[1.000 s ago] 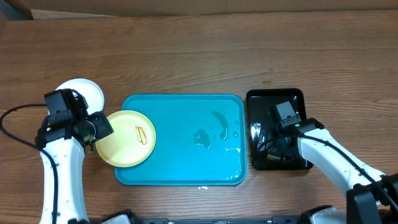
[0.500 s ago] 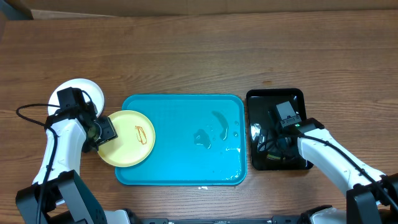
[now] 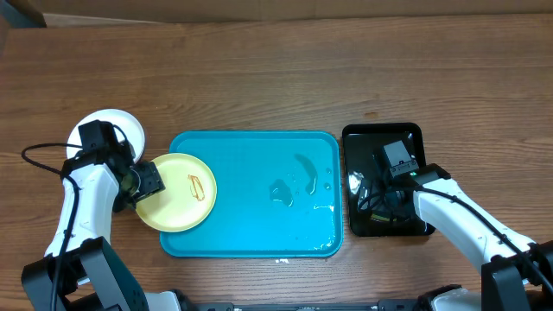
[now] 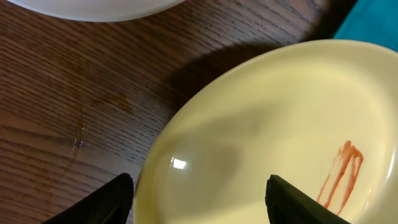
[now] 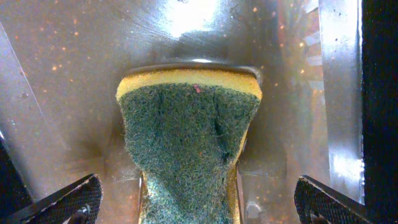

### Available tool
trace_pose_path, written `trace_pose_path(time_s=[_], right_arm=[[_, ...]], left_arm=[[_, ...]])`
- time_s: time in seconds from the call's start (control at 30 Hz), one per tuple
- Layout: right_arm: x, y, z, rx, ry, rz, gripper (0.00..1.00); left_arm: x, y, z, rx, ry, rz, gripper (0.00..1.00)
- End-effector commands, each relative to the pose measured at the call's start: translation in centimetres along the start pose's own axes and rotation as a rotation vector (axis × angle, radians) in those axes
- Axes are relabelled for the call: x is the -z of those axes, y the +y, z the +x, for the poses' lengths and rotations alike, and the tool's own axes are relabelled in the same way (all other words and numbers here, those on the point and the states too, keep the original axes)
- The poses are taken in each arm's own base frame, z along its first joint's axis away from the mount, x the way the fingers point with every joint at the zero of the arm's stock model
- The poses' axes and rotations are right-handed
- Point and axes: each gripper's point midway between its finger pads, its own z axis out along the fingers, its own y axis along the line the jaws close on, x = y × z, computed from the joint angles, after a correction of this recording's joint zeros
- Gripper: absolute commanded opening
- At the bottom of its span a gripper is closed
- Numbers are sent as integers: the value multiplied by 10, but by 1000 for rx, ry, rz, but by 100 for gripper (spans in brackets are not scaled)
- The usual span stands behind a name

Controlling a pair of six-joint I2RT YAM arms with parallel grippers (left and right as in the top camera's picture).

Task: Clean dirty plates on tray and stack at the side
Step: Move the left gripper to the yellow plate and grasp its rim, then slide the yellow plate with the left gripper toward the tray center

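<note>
Left gripper [image 3: 149, 181]: spread, straddling the left rim of the yellow plate [image 3: 177, 192]; you pinch nothing yet.
Right gripper [image 5: 198, 200]: spread wide over the sponge [image 5: 186, 143] in the black tray [image 3: 413, 136], not touching it.
Yellow plate: lies across the left rim of the tray [image 3: 251, 142], partly over the desk [image 3: 259, 78], with an orange smear [image 4: 341, 175] on its face.
White plate [image 3: 117, 128]: on the desk just left of the tray, near the yellow one; you cannot tell whether more than one lies there.
Risk, dirty stack: if you lift the yellow plate over now, the smear goes onto the pile uncleaned. Cause: the sponge has not been picked up.
Risk, slip: if you close on the thin rim with a shallow bite, the plate may tip or skid off the tray's rim. Cause: it is propped on that rim, not lying flat.
Risk, knock: a plate that swings left could strike the white plate. Cause: the two sit close together.
Risk, sponge: if you close off-centre, you may squeeze one edge and drop it on the way. Cause: it is soft and bent.
Risk, wet: puddles [image 3: 285, 192] on the tray could let a plate slide while you scrub.
</note>
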Motion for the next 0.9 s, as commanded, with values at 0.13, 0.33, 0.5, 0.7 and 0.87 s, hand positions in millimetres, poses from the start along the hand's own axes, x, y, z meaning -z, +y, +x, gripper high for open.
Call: trace_pose_path(time_s=[0.13,0.33,0.5,0.7,0.87], right_arm=[[-1,-3,0,-6,-4,10,100],[-1,-3,0,-6,-4,10,100],[-1,-3,0,-6,-5,10,100],[-1,-3,0,-6,-4,10,100],[-1,-3,0,-6,-4,10,100]], left_arm=[[18,-1,-15,-13,-70,-5,70],[11,1,-5,-12,-43,-12,70],[-4,-6,5,-11,-31,33,69],[3,-54,16,-101,9,289,63],[6,-73,28,-147,45,332,65]])
